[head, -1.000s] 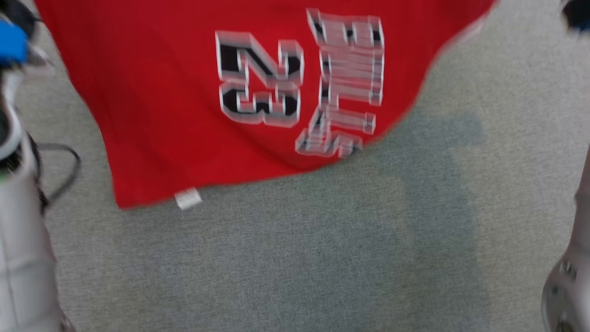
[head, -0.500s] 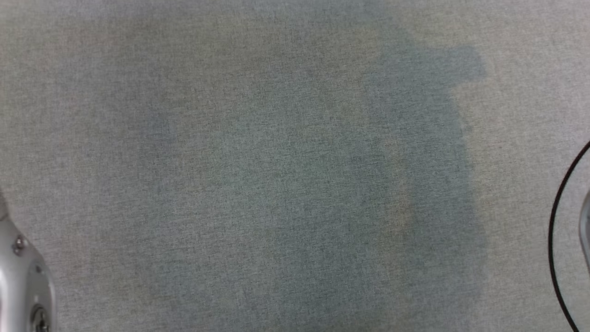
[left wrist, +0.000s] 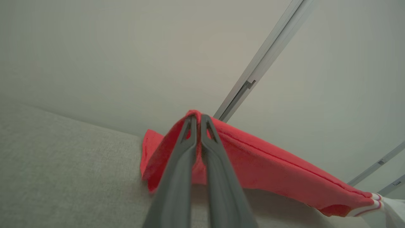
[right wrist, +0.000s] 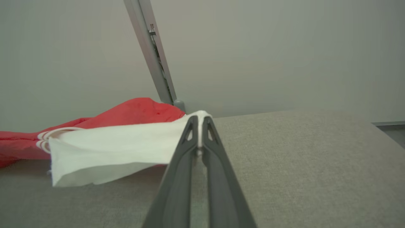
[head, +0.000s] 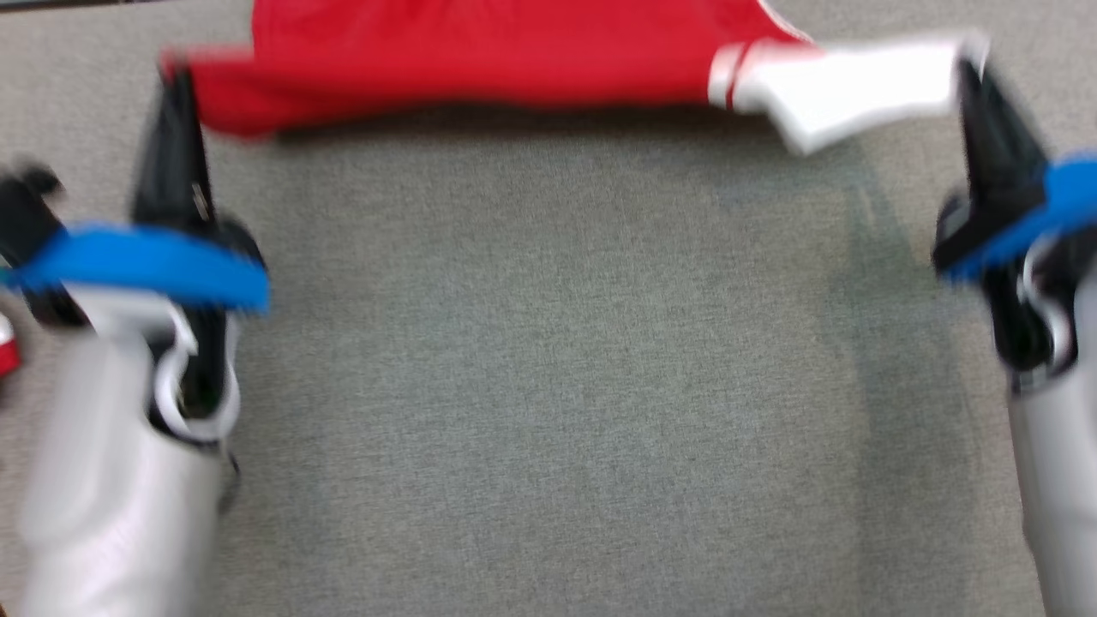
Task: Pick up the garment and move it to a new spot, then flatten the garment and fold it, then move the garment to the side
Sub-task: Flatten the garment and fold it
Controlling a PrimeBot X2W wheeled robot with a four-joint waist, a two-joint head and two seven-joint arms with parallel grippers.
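Note:
The garment [head: 480, 60] is a red shirt with a white sleeve [head: 857, 86]. It stretches across the far part of the grey table between my two grippers, with its middle sagging low. My left gripper [head: 176, 81] is shut on the red edge at the left; in the left wrist view the fingertips [left wrist: 197, 118] pinch a fold of red cloth [left wrist: 269, 167]. At the right, my right gripper [head: 968, 64] is shut on the tip of the white sleeve, and in the right wrist view its tips [right wrist: 198, 122] clamp the white fabric [right wrist: 117, 148].
Grey cloth-covered table [head: 548, 386] lies below and in front of the garment. A pale wall with a grey metal rail [left wrist: 262, 60] stands behind the table. A small red and white object [head: 7, 347] shows at the left edge.
Both grippers have moved lower, and the shirt with them. A second ago the shirt's printed front was in view near the top; now both grippers hold it stretched by its edges.

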